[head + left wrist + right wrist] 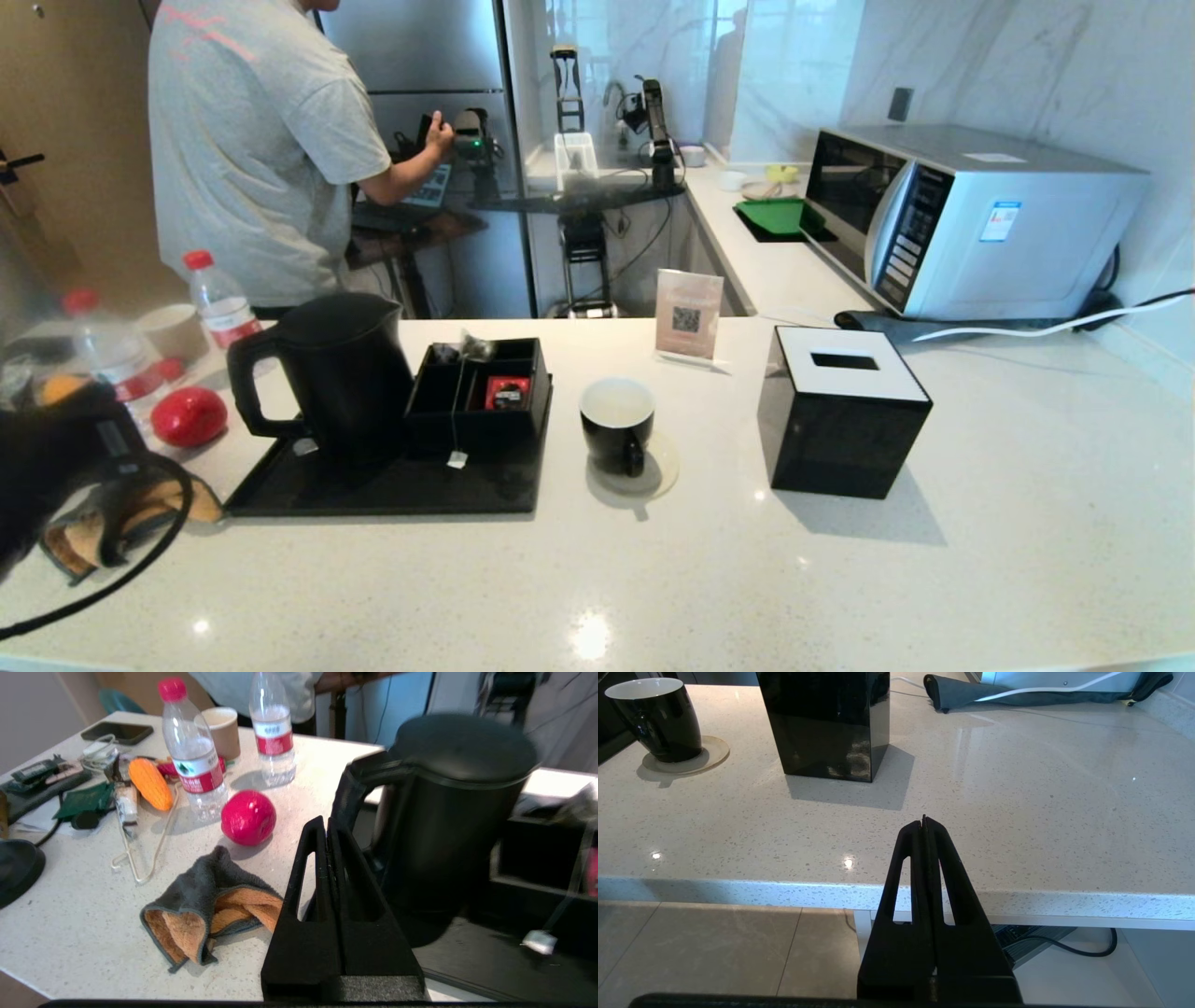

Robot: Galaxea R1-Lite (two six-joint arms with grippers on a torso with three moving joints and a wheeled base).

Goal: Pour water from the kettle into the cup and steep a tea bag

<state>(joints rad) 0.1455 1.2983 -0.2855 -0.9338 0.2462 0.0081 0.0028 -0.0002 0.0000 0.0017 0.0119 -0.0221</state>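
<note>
The matte black kettle (336, 373) stands on a black tray (392, 495), its loop handle facing left. A tea bag (476, 347) rests on the rim of a black compartment box (495, 378). Its string hangs down the front to a small tag (456, 459). The black cup (617, 425) with a white inside sits on a round coaster right of the tray. My left gripper (325, 823) is shut and empty, well to the left of the kettle (458, 812) handle. My right gripper (924, 820) is shut and empty at the counter's front edge, far from the cup (658, 718).
Left of the tray lie a red apple (189, 415), a grey-orange cloth (131, 523), two water bottles (219, 299) and a paper cup (173, 331). A black tissue box (840, 411) stands right of the cup, a microwave (971, 219) behind it. A person stands at the back left.
</note>
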